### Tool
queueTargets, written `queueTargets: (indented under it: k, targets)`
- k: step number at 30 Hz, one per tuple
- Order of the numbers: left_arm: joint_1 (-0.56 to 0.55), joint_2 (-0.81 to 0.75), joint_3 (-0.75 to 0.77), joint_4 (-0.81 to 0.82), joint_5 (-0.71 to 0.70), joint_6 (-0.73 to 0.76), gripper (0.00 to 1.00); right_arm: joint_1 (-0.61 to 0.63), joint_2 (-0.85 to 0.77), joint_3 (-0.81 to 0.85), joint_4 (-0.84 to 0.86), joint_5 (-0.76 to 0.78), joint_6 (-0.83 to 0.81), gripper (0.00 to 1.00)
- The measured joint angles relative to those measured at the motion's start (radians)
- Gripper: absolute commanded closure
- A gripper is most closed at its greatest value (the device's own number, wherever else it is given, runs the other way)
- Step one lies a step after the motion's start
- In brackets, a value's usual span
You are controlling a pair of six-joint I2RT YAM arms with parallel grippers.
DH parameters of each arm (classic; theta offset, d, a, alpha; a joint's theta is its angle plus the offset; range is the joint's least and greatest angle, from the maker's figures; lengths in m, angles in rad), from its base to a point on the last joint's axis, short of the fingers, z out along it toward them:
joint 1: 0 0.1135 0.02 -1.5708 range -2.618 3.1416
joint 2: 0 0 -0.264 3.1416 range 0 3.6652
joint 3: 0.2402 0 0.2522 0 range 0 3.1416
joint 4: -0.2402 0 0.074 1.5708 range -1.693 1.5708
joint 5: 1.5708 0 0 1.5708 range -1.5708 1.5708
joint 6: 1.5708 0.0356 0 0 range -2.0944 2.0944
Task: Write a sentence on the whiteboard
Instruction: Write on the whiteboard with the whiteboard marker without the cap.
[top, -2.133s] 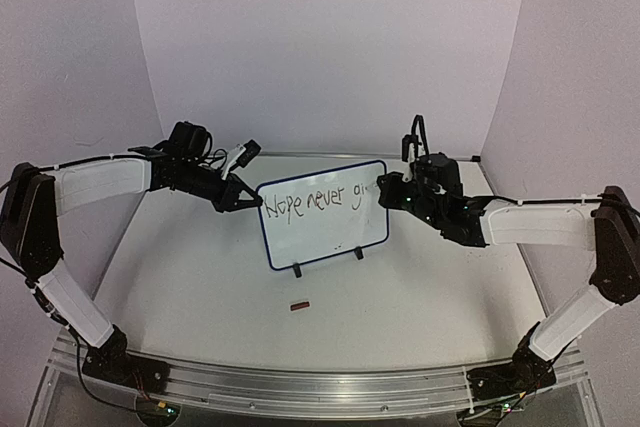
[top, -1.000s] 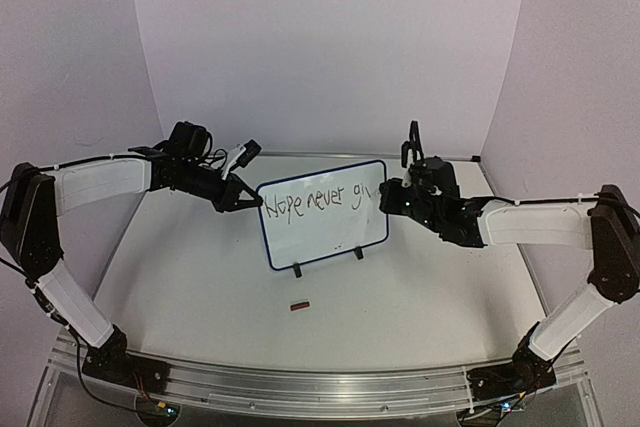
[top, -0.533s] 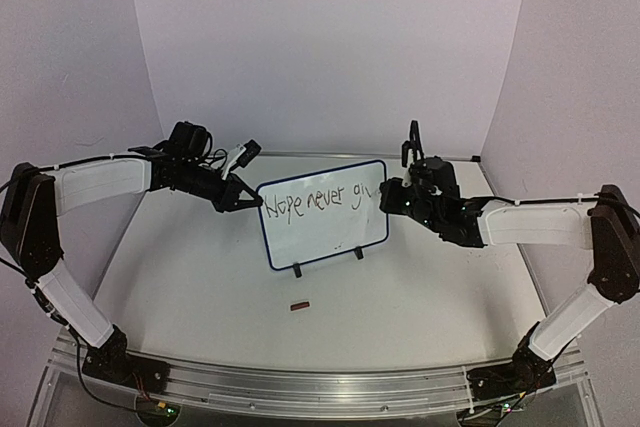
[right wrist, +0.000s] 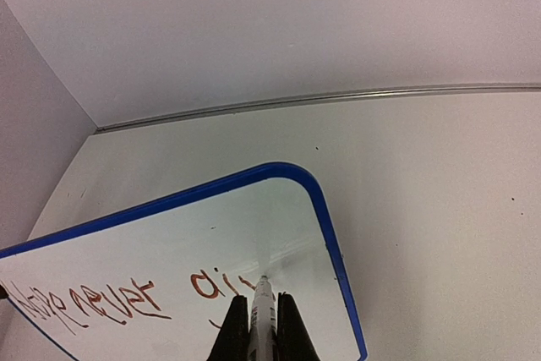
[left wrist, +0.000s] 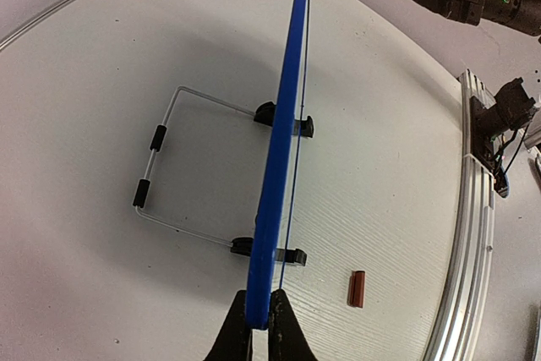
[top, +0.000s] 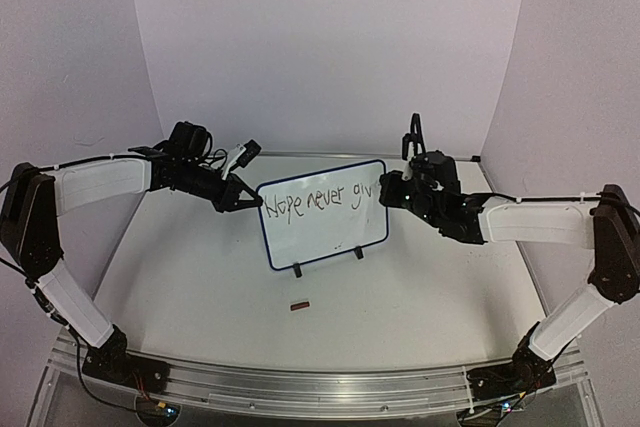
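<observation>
The table [top: 200,287] filled the lower half of the top view. One whiteboard [top: 325,237] stood at its middle on two black feet, propped from behind by a wire stand [left wrist: 169,166]. The left arm [top: 100,182] and the right arm [top: 540,222] reached in from the two sides of the frame.

The left gripper [left wrist: 259,323] had its jaws closed on the blue frame at the whiteboard's left edge, steadying it. The right gripper [right wrist: 264,314] had its jaws closed around one marker [right wrist: 263,293], whose tip touched the white face near the upper right corner.

The sentence [top: 318,199] ran in one line along the whiteboard's long axis, left to right in the top view. It had two whole words and a third that read "giv". The marker tip was at the last letter, with the blue frame near on its right, so I judged little room was left on that line. The bare white under the line lay down and to the left of the jaws. The right arm was nearer to that spot and was the only one with a marker.

One small brown piece [top: 298,304] lay on the table, well apart, toward the bottom of the frame.
</observation>
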State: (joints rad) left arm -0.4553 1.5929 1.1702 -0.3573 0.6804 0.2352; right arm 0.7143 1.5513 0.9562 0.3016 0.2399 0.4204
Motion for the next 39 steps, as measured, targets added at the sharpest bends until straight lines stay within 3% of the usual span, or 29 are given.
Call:
queueTargets:
  k: [17,39]
  targets:
    - [0.000,0.000,0.000,0.000,-0.001,0.000,1.00,0.000,-0.132,-0.039,0.027,0.004,0.012,1.00]
    - [0.000,0.000,0.000,0.000,-0.001,0.001,1.00,0.000,-0.041,-0.051,0.019,0.006,0.028,1.00]
